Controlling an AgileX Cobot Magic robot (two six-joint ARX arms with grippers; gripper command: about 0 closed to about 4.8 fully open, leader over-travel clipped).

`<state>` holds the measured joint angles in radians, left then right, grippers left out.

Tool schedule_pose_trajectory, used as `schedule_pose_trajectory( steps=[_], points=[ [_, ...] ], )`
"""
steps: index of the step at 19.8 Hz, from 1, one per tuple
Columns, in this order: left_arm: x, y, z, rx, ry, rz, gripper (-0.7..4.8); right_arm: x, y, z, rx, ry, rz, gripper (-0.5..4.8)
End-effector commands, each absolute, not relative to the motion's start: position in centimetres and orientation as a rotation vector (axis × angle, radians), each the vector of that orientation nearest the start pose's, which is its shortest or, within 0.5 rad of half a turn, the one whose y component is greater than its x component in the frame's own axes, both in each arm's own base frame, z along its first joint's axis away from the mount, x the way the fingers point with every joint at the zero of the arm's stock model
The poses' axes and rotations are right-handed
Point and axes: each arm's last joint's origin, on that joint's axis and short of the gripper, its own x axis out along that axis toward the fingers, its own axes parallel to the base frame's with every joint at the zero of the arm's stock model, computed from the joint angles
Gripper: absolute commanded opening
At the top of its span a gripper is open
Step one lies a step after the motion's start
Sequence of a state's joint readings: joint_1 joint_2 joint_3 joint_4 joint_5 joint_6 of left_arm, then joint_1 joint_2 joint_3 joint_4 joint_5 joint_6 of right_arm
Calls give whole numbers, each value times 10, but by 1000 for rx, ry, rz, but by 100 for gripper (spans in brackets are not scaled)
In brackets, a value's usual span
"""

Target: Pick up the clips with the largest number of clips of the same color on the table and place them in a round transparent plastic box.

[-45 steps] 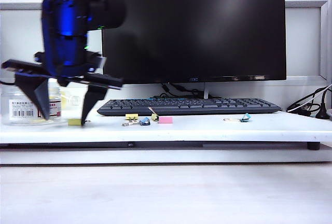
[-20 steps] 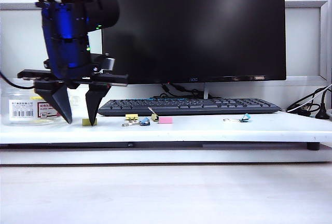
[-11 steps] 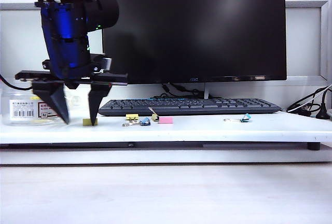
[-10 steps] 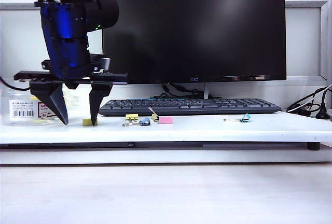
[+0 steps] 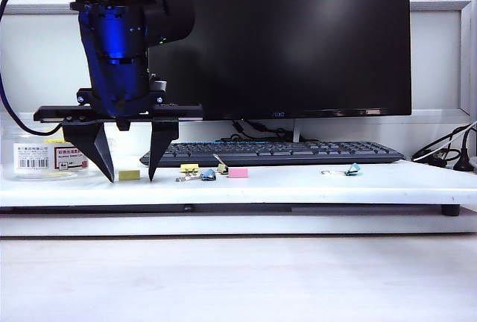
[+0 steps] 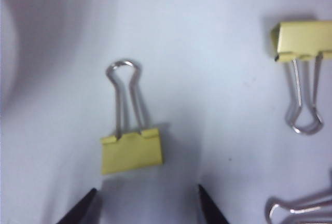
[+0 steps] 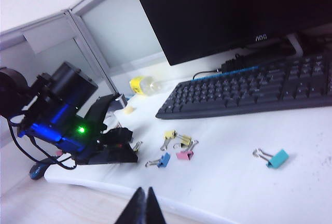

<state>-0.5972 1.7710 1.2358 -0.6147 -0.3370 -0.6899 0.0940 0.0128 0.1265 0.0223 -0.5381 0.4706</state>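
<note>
The left pincer [image 5: 131, 180] points down at a slant near the left end of the white worktop [image 5: 298, 184], its two dark fingers spread wide with their tips at the surface on either side of a yellow clip [image 5: 129, 175]; nothing is gripped. In the left wrist view that same yellow clip [image 6: 132, 153] lies flat between and just ahead of the fingertips [image 6: 79, 211], its silver wire handles pointing away from them, clear of both tips. A second yellow clip [image 6: 302, 40] lies well apart from it. The round transparent plastic box [image 5: 45, 156] stands at the worktop's left edge, just beside the left pincer. Toward the middle, along the front of the keyboard [image 5: 272, 153], lie another yellow clip [image 5: 189, 168], a blue clip [image 5: 208, 175] and a pink clip [image 5: 238, 172], with a teal clip [image 5: 352, 169] apart toward the right end. The right pincer [image 7: 143, 206] hangs high above the worktop's front edge, its fingers pressed together and holding nothing.
</note>
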Motion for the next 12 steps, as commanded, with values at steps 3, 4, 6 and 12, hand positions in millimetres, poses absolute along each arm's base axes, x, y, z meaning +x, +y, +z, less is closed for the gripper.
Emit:
schedule_pose_trajectory(
  steps=[3, 4, 6, 12],
  points=[
    [295, -187, 190, -98, 1079, 173, 245, 82, 23, 211, 417, -20, 659, -6],
    [296, -188, 191, -101, 1068, 175, 245, 82, 23, 211, 417, -20, 661, -6],
    [296, -187, 191, -104, 1056, 188, 245, 81, 24, 211, 417, -18, 673, -6],
    [298, -186, 192, -107, 1033, 216, 245, 81, 26, 211, 417, -11, 699, -6]
  ],
)
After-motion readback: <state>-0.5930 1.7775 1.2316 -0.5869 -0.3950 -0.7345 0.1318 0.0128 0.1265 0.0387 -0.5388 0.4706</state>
